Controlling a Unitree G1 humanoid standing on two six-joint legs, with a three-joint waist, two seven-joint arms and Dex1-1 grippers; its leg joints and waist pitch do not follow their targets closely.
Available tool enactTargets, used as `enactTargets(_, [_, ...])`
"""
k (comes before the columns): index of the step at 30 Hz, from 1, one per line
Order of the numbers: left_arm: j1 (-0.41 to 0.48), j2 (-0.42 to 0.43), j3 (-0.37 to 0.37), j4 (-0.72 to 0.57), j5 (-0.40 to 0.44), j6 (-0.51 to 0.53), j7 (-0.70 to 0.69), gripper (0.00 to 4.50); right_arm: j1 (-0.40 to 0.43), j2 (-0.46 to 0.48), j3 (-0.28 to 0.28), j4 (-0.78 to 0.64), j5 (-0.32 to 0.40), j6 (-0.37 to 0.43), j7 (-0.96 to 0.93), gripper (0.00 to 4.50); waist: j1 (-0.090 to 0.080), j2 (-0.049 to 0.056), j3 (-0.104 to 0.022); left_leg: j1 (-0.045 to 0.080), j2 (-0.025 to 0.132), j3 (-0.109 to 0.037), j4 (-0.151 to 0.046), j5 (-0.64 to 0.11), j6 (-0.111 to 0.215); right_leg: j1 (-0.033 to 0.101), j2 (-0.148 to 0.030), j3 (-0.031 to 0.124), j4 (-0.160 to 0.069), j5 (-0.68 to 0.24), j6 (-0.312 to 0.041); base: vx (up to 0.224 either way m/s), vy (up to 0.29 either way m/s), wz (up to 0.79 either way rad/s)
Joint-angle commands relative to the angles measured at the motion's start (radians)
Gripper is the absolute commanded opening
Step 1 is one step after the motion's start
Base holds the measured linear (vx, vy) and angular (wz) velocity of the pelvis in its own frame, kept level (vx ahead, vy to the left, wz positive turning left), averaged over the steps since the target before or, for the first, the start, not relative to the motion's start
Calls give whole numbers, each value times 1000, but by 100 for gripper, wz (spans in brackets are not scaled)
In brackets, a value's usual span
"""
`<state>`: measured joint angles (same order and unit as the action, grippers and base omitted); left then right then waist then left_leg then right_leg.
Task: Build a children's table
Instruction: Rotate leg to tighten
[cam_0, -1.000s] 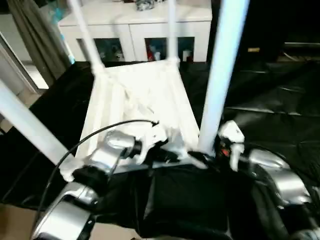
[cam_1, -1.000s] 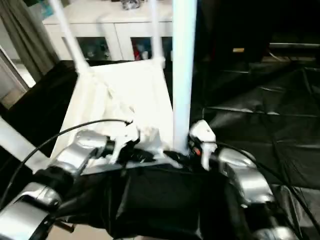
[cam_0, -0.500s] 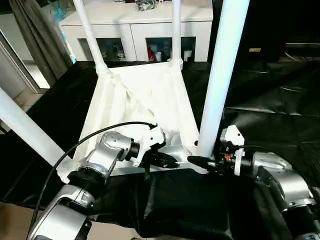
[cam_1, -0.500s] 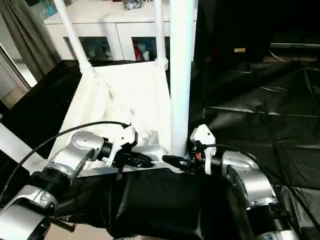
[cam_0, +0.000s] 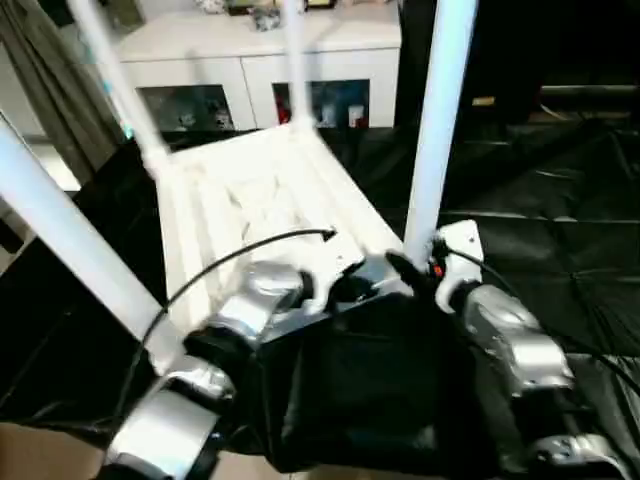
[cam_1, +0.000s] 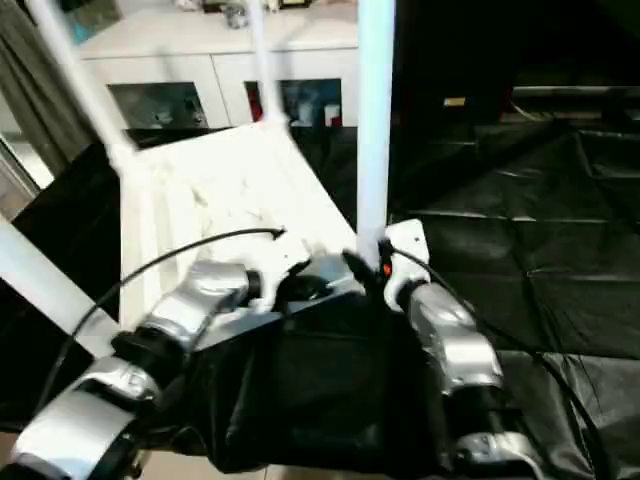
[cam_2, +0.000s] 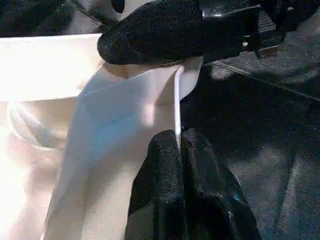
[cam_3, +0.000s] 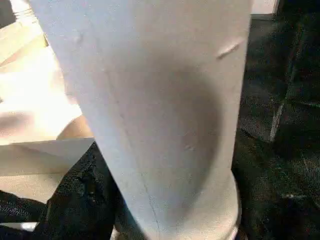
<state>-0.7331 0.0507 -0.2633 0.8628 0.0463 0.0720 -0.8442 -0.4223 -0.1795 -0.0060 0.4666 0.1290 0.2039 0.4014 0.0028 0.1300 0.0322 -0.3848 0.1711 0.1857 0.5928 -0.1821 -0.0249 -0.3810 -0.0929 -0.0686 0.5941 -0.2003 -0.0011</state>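
The children's table (cam_0: 250, 190) lies upside down on the black cloth, ribbed underside up and four white legs pointing up. Both grippers are at its near-right corner. My left gripper (cam_2: 179, 145) is shut on the thin rim wall there, which shows pinched between the fingertips. My right gripper (cam_0: 408, 272) is at the foot of the near-right leg (cam_0: 435, 130). The leg stands between its fingers, and one black finger (cam_3: 80, 200) lies against it; the other is hidden behind the leg. The near-left leg (cam_0: 70, 240) slants up at the left.
A white glass-door cabinet (cam_0: 250, 60) stands behind the draped table. Black cloth (cam_0: 540, 180) stretches to the right and hangs folded over the near edge (cam_0: 370, 380). A grey curtain (cam_0: 40, 60) is at the far left, with bare floor (cam_0: 40, 450) below.
The whole picture has shifted with the head. The table's near-right corner has swung away from me, turning the table against the cabinet, with both grippers still at that corner. The right gripper sits closer to the leg.
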Motion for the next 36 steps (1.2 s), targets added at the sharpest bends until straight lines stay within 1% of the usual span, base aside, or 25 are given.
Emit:
enactTargets(1, [-31, -30, -2, -1, -6, -16, -19, 0, 35, 35, 53, 59, 0, 38, 52, 321, -1, -17, -48, 10, 48, -28, -77, -294, 63, 37, -61, 34, -87, -232, -212, 0, 0, 0])
enactTargets(2, [-28, -27, -4, -5, -7, -19, -34, 0, 39, 34, 55, 46, 13, 35, 79, 335, -1, -16, -48, 10, 49, -29, -78, -295, 66, 38, -62, 34, -86, -233, -212, 0, 0, 0])
enactTargets(3, [-25, -22, -9, -8, -10, -25, -51, 0, 43, 30, 58, 32, 24, 38, 101, 335, 0, -16, -49, 9, 49, -29, -77, -292, 66, 38, -63, 35, -86, -232, -213, 0, 0, 0])
enactTargets(4, [-16, -9, -17, -22, -17, -28, -92, 0, 49, 14, 66, 6, 39, 37, 149, 341, 0, -19, -50, 9, 49, -28, -76, -284, 72, 40, -62, 35, -86, -222, -215, 0, 0, 0])
enactTargets(7, [5, 27, -36, -59, -34, -35, -197, 0, 61, -45, 88, -50, 61, 38, 263, 370, 7, -21, -55, 3, 51, -27, -70, -208, 110, 45, -62, 33, -74, -111, -238, 0, 0, 0])
enactTargets(9, [18, 53, -44, -84, -44, -37, -261, 0, 71, -94, 101, -81, 69, 36, 346, 370, 14, -19, -56, 3, 53, -26, -67, -188, 129, 49, -63, 30, -70, -84, -249, 0, 0, 0])
enactTargets(10, [28, 76, -51, -100, -48, -43, -312, 0, 80, -133, 106, -111, 84, 36, 418, 370, 18, -18, -55, 3, 54, -23, -65, -186, 138, 47, -62, 31, -69, -82, -253, 0, 0, 0])
enactTargets(11, [30, 82, -53, -104, -49, -46, -328, 0, 82, -144, 105, -118, 87, 34, 435, 370, 22, -18, -57, 7, 57, -23, -65, -186, 139, 44, -62, 31, -68, -82, -256, 0, 0, 0])
enactTargets(12, [32, 87, -54, -107, -51, -48, -340, 0, 84, -153, 105, -123, 90, 33, 449, 370, 24, -18, -57, 7, 57, -23, -65, -186, 139, 44, -62, 31, -68, -85, -258, 0, 0, 0])
enactTargets(13, [35, 94, -55, -111, -53, -52, -358, 0, 86, -165, 103, -130, 93, 30, 467, 370, 33, -17, -56, 10, 58, -22, -66, -192, 133, 40, -62, 32, -70, -102, -258, 0, 0, 0])
enactTargets(14, [44, 113, -56, -130, -66, -48, -404, 0, 94, -202, 101, -149, 105, 28, 527, 370, 40, -18, -55, 11, 59, -21, -66, -199, 127, 41, -62, 33, -70, -112, -257, 0, 0, 0])
enactTargets(15, [48, 119, -56, -137, -72, -46, -418, 0, 97, -214, 102, -154, 106, 22, 543, 370, 40, -18, -55, 11, 59, -21, -66, -199, 127, 41, -62, 33, -70, -112, -257, 0, 0, 0])
enactTargets(16, [53, 131, -57, -147, -79, -39, -445, 0, 100, -233, 102, -160, 109, 15, 574, 370, 47, -17, -56, 10, 63, -23, -69, -192, 123, 42, -63, 34, -65, -106, -256, 0, 0, 0])
enactTargets(17, [57, 139, -59, -154, -82, -35, -462, 0, 102, -244, 102, -162, 111, 14, 591, 370, 51, -16, -56, 13, 63, -22, -68, -193, 121, 38, -62, 35, -66, -103, -256, 0, 0, 0])
enactTargets(19, [59, 143, -59, -157, -84, -33, -467, 0, 103, -250, 103, -164, 113, 13, 600, 370, 53, -16, -56, 13, 63, -22, -68, -196, 118, 38, -63, 36, -65, -100, -259, 0, 0, 0])
enactTargets(21, [71, 164, -60, -182, -92, -15, -502, 0, 106, -284, 108, -171, 125, 11, 660, 370, 55, -23, -54, 12, 62, -22, -69, -203, 113, 41, -64, 35, -67, -117, -256, 0, 0, 0])
enactTargets(22, [72, 165, -60, -183, -93, -15, -503, 0, 106, -285, 108, -171, 126, 11, 662, 370, 58, -20, -55, 11, 61, -22, -67, -193, 115, 41, -66, 36, -65, -117, -255, 0, 0, 0])
enactTargets(23, [74, 167, -59, -187, -93, -12, -509, 0, 106, -291, 109, -171, 128, 11, 675, 344, 57, -20, -55, 10, 61, -21, -67, -189, 116, 40, -64, 36, -65, -117, -253, 0, 0, 0])
enactTargets(24, [75, 168, -57, -188, -94, -10, -512, 0, 104, -293, 110, -170, 132, 14, 684, 335, 57, -27, -56, 10, 59, -21, -66, -184, 118, 41, -64, 35, -67, -115, -253, 0, 0, 0])
enactTargets(25, [77, 169, -57, -189, -95, -8, -513, 0, 103, -295, 111, -170, 136, 17, 690, 335, 58, -24, -56, 9, 59, -22, -65, -176, 122, 41, -65, 35, -64, -113, -254, 0, 0, 0])
enactTargets(29, [82, 170, -56, -197, -98, -4, -512, 0, 102, -290, 113, -178, 149, 30, 704, 291, 58, -24, -56, 10, 60, -22, -64, -171, 125, 39, -64, 34, -65, -125, -252, 0, 0, 0])
enactTargets(32, [87, 167, -53, -203, -98, -3, -500, 0, 106, -275, 114, -182, 151, 38, 699, 280, 57, -24, -56, 10, 60, -22, -65, -168, 126, 39, -63, 34, -65, -124, -249, 0, 0, 0])
enactTargets(34, [85, 157, -48, -196, -89, -7, -465, 0, 109, -254, 107, -172, 141, 38, 655, 269, 57, -25, -55, 8, 58, -22, -64, -167, 123, 39, -64, 34, -65, -130, -248, 0, 0, 0])
enactTargets(35, [75, 144, -41, -177, -74, -15, -414, 0, 104, -230, 98, -148, 118, 37, 586, 269, 56, -25, -56, 9, 58, -22, -65, -167, 121, 39, -63, 34, -65, -132, -247, 0, 0, 0])
enactTargets(36, [75, 144, -41, -177, -74, -15, -414, 0, 104, -230, 98, -148, 118, 37, 586, 268, 51, -24, -53, 9, 58, -22, -67, -178, 111, 37, -62, 33, -68, -148, -242, 0, 0, 0])
